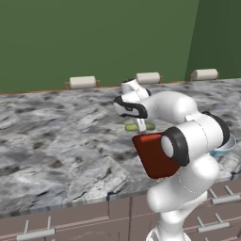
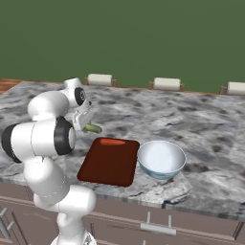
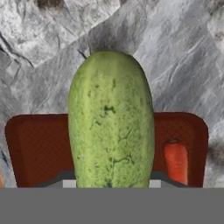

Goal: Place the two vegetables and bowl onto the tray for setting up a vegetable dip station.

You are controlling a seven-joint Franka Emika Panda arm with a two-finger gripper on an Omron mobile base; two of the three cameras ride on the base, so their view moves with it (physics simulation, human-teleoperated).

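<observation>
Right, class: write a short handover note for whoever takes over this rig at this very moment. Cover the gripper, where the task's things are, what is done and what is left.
Gripper: shut on the cucumber, held above the counter near the far end of the tray.
Red vegetable: lying on the tray at its far edge.
Bowl: on the counter, right beside the tray, not on it.
Done: the red vegetable is on the tray.
Left: set the cucumber on the tray, then move the bowl onto it.
</observation>
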